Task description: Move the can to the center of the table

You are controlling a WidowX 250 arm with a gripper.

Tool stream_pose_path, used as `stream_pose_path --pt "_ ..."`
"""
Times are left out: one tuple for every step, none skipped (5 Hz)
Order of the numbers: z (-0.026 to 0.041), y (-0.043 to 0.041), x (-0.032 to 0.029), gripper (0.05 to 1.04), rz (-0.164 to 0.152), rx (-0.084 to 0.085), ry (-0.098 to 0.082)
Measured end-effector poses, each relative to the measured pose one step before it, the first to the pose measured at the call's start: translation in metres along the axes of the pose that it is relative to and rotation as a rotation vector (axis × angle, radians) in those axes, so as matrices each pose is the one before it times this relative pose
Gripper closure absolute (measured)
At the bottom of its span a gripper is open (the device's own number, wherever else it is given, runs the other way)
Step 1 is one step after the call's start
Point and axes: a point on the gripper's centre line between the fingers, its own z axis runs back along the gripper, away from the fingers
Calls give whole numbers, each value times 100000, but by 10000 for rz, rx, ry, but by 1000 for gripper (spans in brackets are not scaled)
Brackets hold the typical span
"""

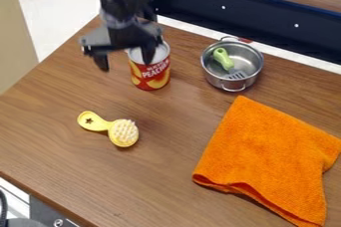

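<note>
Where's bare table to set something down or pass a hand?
Bare tabletop: widest between yellow brush and orange cloth, down to the near edge; also left of the brush. Narrower gap between can and pot. Crowded at the can: gripper hangs right there, jaws apart. I'd keep hands off that side.

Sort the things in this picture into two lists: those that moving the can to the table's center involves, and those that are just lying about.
For the job:
red can
wooden table
open pincer

Just lying about:
yellow brush
orange cloth
metal pot
green-handled utensil inside it
</note>
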Motion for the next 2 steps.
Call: stream_pose_path --pt "-314 -294 1795 83 955 134 138" --pt "-298 -76 1967 83 1198 361 -308"
